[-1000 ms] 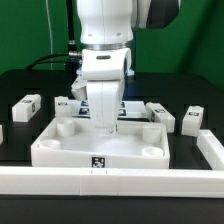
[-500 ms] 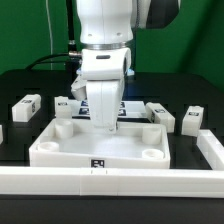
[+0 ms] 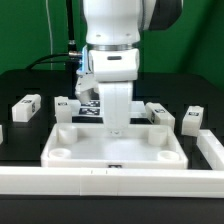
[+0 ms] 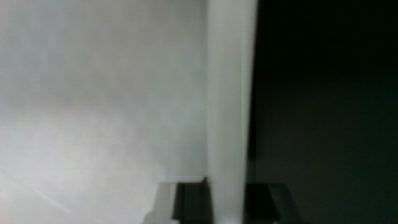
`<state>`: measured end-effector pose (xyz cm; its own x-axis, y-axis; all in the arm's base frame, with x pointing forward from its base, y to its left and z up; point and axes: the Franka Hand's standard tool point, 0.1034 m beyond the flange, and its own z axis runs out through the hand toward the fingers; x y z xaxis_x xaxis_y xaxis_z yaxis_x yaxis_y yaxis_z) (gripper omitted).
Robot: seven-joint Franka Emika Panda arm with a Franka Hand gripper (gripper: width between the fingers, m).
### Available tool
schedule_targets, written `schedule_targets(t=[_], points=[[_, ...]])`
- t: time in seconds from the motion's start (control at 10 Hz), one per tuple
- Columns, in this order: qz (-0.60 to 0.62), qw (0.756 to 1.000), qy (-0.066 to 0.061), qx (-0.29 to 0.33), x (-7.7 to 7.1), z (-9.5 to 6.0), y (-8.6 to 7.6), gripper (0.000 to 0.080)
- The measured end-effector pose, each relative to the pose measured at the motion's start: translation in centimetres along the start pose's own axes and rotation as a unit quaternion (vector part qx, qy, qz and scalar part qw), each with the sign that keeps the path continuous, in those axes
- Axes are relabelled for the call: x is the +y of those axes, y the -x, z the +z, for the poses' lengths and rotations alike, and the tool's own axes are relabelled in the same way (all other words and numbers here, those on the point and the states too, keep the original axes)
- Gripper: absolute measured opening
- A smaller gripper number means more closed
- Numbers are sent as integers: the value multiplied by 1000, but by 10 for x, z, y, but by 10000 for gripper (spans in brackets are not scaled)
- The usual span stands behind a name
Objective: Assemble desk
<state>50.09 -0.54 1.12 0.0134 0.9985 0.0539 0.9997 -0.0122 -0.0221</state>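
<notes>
The desk top point(image 3: 100, 150), a white tray with a raised rim and round corner sockets, lies against the front rail in the exterior view. My gripper point(image 3: 117, 130) reaches straight down onto its far rim and is shut on it. In the wrist view the rim point(image 4: 228, 100) runs as a white band between my two dark fingers point(image 4: 191, 203), and the gripper point(image 4: 228, 204) pinches it. White square-section legs lie on the black table: two at the exterior view's left point(image 3: 27, 105) point(image 3: 66, 107) and two at its right point(image 3: 160, 114) point(image 3: 193, 119).
A long low white rail point(image 3: 110, 182) runs along the table's front, with a side piece point(image 3: 212, 148) at the exterior view's right. The marker board point(image 3: 92, 108) lies behind the arm. Dark cables hang at the back left.
My gripper has shut on the far rim. The desk top has slid toward the exterior view's right and forward against the front rail, which now hides all but the top of the tag on its front wall.
</notes>
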Motion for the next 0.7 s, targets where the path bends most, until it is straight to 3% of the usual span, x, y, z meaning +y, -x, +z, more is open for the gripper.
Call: schedule_targets(t=[0.3, 0.7], points=[[7, 1000, 6, 5, 11, 1, -18, 57], [21, 1000, -13, 4, 12, 2, -38, 57]])
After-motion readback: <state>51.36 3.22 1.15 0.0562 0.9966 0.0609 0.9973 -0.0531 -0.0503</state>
